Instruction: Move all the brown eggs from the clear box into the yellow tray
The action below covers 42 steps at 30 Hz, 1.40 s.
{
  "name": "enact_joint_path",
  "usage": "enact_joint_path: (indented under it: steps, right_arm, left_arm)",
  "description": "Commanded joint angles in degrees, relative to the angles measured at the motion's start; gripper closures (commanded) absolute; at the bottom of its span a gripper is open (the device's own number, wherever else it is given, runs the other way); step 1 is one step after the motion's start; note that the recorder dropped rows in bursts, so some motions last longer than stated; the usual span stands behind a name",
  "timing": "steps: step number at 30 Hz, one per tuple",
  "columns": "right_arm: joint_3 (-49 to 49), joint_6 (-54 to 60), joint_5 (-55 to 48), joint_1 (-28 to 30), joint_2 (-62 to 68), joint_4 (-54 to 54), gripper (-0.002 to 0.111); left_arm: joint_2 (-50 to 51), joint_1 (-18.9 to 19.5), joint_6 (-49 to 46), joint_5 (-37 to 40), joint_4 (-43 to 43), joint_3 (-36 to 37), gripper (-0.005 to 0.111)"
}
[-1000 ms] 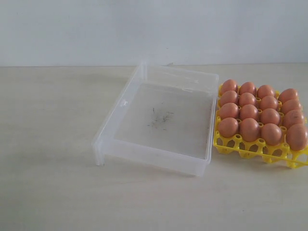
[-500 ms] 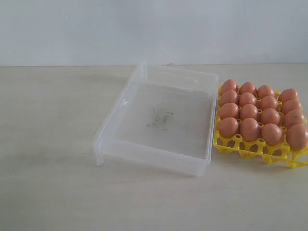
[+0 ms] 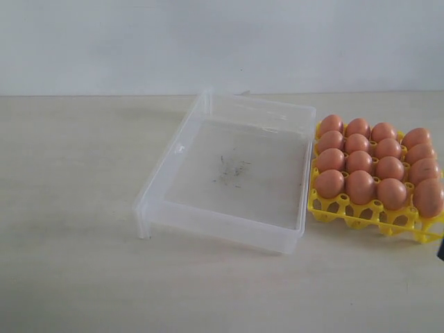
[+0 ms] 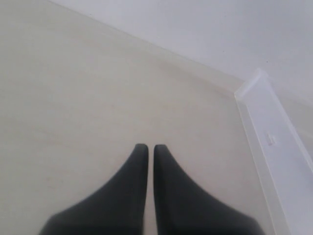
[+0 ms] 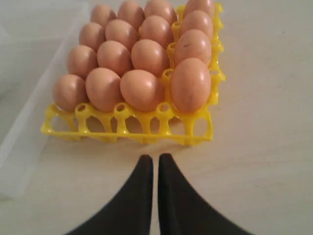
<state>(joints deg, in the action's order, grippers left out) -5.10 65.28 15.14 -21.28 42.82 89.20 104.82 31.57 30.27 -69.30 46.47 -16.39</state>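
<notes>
Almost nothing has changed over the last second. We only see a dark sliver (image 3: 441, 251) newly showing at the right edge of the exterior view, probably part of the right arm. The brown eggs (image 3: 374, 163) have not shifted. They all sit in the yellow tray (image 5: 128, 128), just ahead of the right gripper (image 5: 155, 157), whose fingers are pressed together and hold nothing. The clear box (image 3: 263, 187) holds no eggs, so we judge the task finished.

The left gripper (image 4: 147, 147) is likewise closed and empty over the bare table (image 4: 73, 98), with the box rim off to one side of its fingertips.

We find no brand or label. There are only faint scuffs (image 3: 231, 171) on the box floor and a small moulded mark (image 4: 271, 139) on its rim, too small to read.
</notes>
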Motion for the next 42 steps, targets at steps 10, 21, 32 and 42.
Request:
enact_joint_path:
  steps: [10,21,32,42]
  right_arm:
    - [-13.49,-4.42,2.93,-1.31,25.04,-12.41,0.109]
    - [5.1,-38.62,24.0,-12.57,-10.67,-54.42,0.109]
    - [5.1,-67.47,21.2,-12.57,-39.78,-88.25,0.109]
    - [5.1,-72.62,42.39,-12.57,-42.82,-102.77,0.109]
  left_arm:
    - [-0.48,-0.19,-0.39,-0.66,-0.1,0.24,0.103]
    - [-0.48,-0.19,-0.39,-0.66,0.69,0.33,0.103]
    - [-0.48,-0.19,-0.39,-0.66,0.91,0.33,0.103]
    - [-0.48,-0.19,-0.39,-0.66,1.36,0.33,0.103]
